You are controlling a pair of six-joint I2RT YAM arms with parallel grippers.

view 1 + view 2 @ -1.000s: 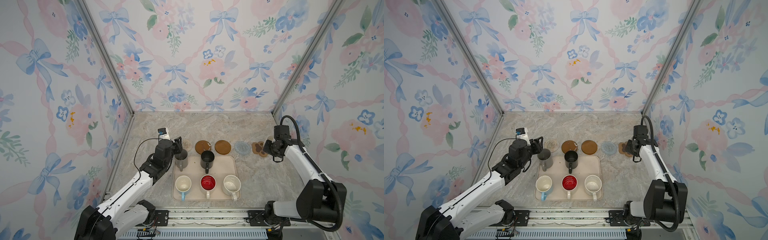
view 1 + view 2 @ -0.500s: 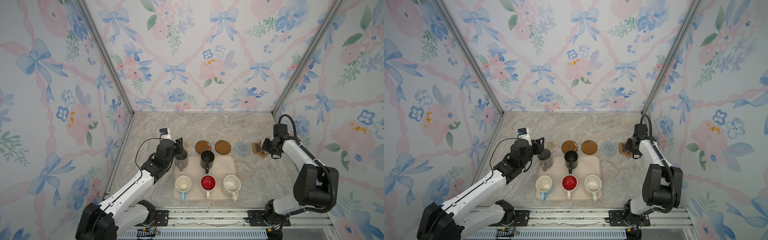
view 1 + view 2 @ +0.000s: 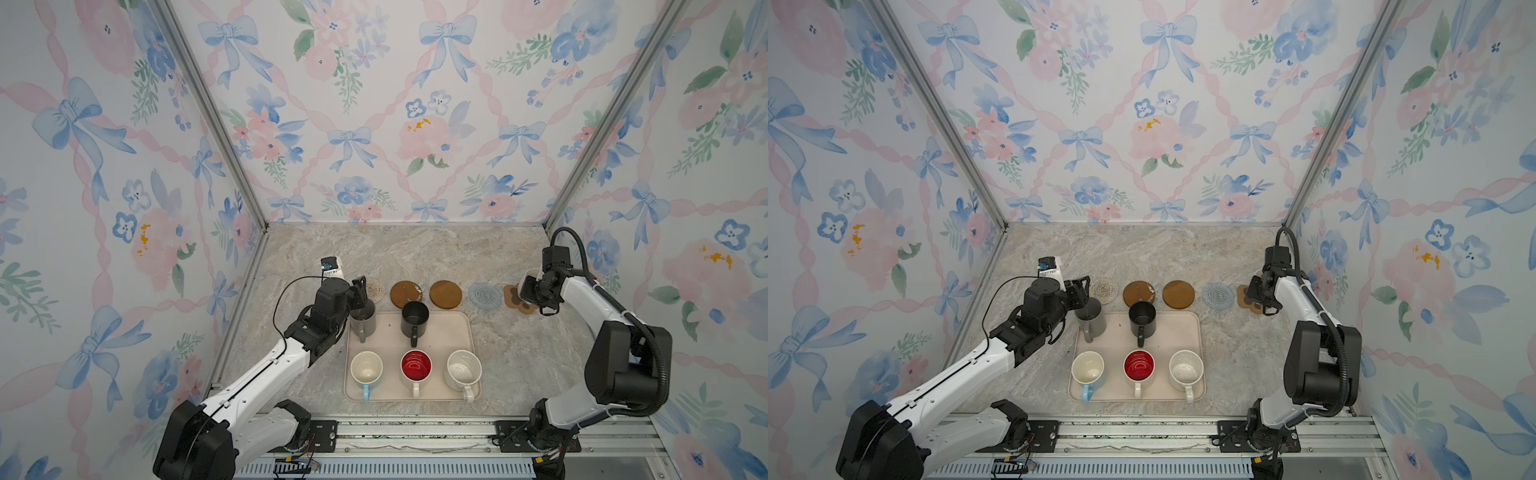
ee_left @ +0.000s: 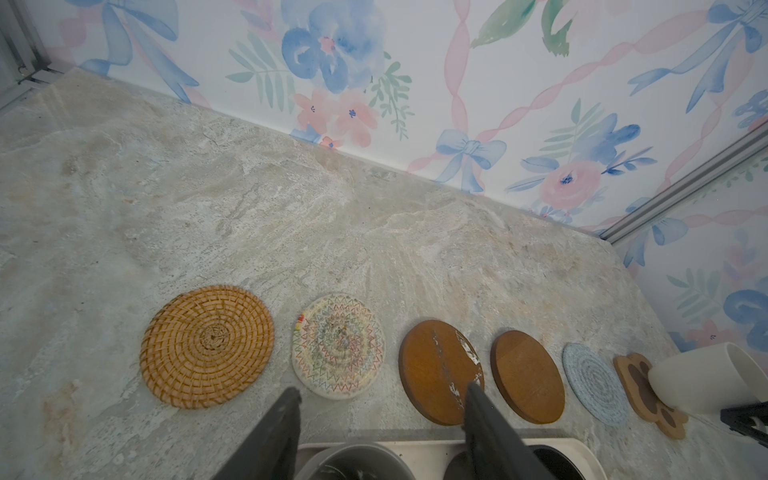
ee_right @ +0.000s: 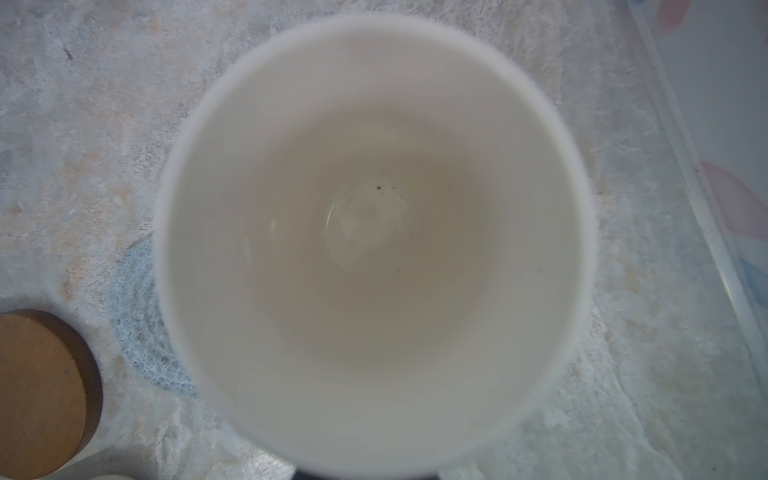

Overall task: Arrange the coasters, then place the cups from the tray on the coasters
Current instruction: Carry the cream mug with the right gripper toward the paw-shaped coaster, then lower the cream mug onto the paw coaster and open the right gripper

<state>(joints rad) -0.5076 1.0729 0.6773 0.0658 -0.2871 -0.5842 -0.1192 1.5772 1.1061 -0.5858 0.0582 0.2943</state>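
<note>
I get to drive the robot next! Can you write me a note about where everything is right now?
Left gripper: open, jaws empty above the grey mug on the tray.
Right gripper: shut on the cream-white mug, tilted at the paw coaster; touchdown unclear.
Done: coaster row laid behind the tray.
To do: seat that mug, then move the grey mug, black mug, blue mug, red-lined mug, speckled mug.

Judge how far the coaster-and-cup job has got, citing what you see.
Done: six coasters lie in a row beyond the tray, from the rattan coaster to the paw coaster. In hand: the right jaws grip the white cup at the paw coaster; the left jaws stand open and empty above the grey cup. Left: five cups stand on the tray, the grey one included.
</note>
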